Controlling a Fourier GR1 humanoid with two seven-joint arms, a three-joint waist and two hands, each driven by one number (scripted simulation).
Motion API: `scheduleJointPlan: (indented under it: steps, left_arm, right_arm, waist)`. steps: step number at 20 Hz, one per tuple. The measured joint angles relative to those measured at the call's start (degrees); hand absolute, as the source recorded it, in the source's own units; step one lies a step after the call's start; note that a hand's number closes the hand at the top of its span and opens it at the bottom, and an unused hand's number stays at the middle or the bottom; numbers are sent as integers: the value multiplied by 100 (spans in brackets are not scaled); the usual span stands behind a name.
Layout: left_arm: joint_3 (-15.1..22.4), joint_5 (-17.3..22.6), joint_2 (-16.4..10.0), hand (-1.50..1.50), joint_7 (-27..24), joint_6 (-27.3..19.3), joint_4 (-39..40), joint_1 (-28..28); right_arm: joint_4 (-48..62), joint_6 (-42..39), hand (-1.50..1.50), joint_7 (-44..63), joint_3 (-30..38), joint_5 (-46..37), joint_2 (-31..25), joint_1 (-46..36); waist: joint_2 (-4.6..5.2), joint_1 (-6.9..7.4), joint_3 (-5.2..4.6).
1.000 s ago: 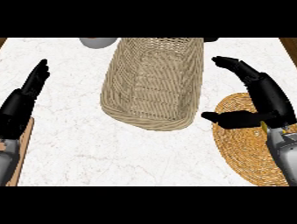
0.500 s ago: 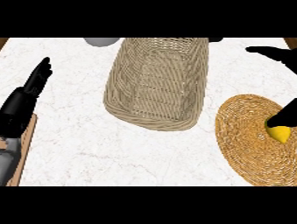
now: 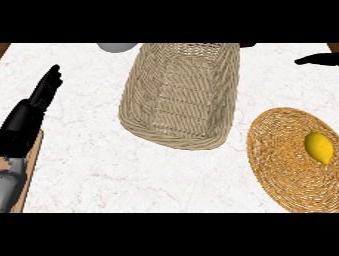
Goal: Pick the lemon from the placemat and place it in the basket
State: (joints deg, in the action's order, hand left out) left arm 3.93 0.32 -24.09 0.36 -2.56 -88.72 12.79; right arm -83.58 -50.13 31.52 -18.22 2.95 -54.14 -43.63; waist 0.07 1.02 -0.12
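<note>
A: Lemon (image 3: 319, 147), position?
B: Logged lying on the mat (image 3: 283, 165), right of the mat's middle, long axis running roughly up and down the view. It is touched by no hand.

A: Mat and basket?
B: The mat is round and woven. It is set at the counter's (image 3: 91, 165) right side and is cut by the view's right edge. The basket (image 3: 179, 95) is long and woven and is placed mid-counter, with its rounded end nearest the robot and its far end at the top of the view. Its near right rim is seen just beside the mat's left edge; they do not touch.

A: Left hand?
B: The left hand (image 3: 23, 125) is seen at the view's left, well apart from the basket. Its fingers (image 3: 46, 87) are held straight and close together, pointing up the view, and nothing is gripped. The grey forearm is laid over a wooden board (image 3: 32, 175) at the lower left.

A: Right hand?
B: Only a dark sliver of the right hand (image 3: 331, 59) is shown, at the upper right edge, well apart from the lemon. Whether it is spread or closed cannot be told.

A: Other items?
B: A grey rounded object (image 3: 117, 46) is noted just left of the basket's far end, cut off by the top edge.
</note>
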Motion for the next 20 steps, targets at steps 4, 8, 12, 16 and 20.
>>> scheduleJointPlan:
  steps: [4,8,12,16,20]
  left_arm:
    - [-119,-17,-13,0,-33,77,-35,-67]
    - [-151,-113,90,0,7,86,-10,-41]
    - [-237,-168,146,0,-189,171,152,-79]
    - [-257,-262,247,0,-158,158,218,-38]
    - [-328,-281,294,0,-168,224,174,-36]
  right_arm:
    - [352,-330,-150,-207,34,-251,17,-42]
    - [579,-450,-150,-599,15,-843,216,104]
    - [817,-483,-150,-963,-43,-1400,416,184]
    - [929,-492,-150,-1289,-202,-1948,497,388]
    - [1085,-339,-150,-1676,-342,-2526,606,698]
  waist:
    - [3,-21,7]
    - [6,-38,11]
    - [8,-41,11]
    - [7,-53,13]
    - [5,-57,13]
